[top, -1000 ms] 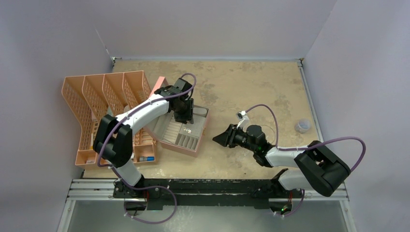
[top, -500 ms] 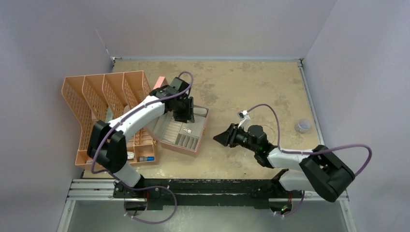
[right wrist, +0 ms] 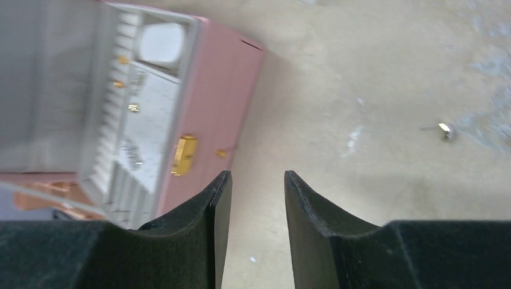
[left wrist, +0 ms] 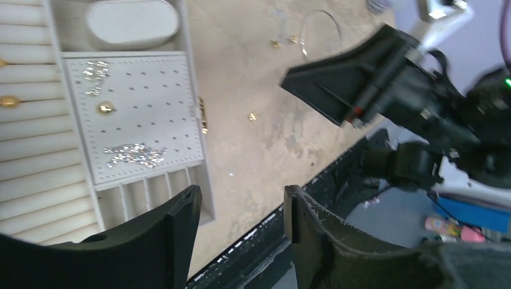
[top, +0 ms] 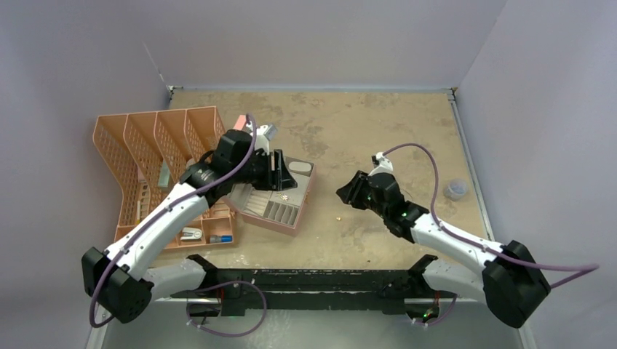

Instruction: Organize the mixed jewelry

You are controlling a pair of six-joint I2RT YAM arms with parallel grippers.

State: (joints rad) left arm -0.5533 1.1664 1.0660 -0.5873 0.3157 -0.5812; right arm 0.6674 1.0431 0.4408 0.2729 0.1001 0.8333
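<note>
Jewelry is only part sorted. One loose gold stud is left on the bare table, between the jewelry box and the right gripper. Two more studs are seen farther out, just beside the wire hoop, which lies flat on the table. Inside the box, a seated stud is parked on the perforated pad, along with scattered silvery bits. Gold pieces are tucked in the ring rolls.

Left gripper: jaws spread wide, nothing held, positioned above the box. Right gripper: jaws parted, nothing between them, pointed at the box's side wall. A stud with post is picked up in the right wrist view, well off the finger line. Whether it is the loose gold stud cannot be told.

Risks:
- Studs are tiny on a hard surface. If the fingers are closed off-centre, a stud is likely to be flicked or skidded, possibly off the near edge.
- The hoop is thin and flat, so the table would probably be scraped first. The hoop could be bent or sprung away, and the studs beside it scattered.
- Both grippers are near the box. If both are sent to the same stud, a collision is likely, or the box gets shoved and seated pieces are shaken loose.
</note>
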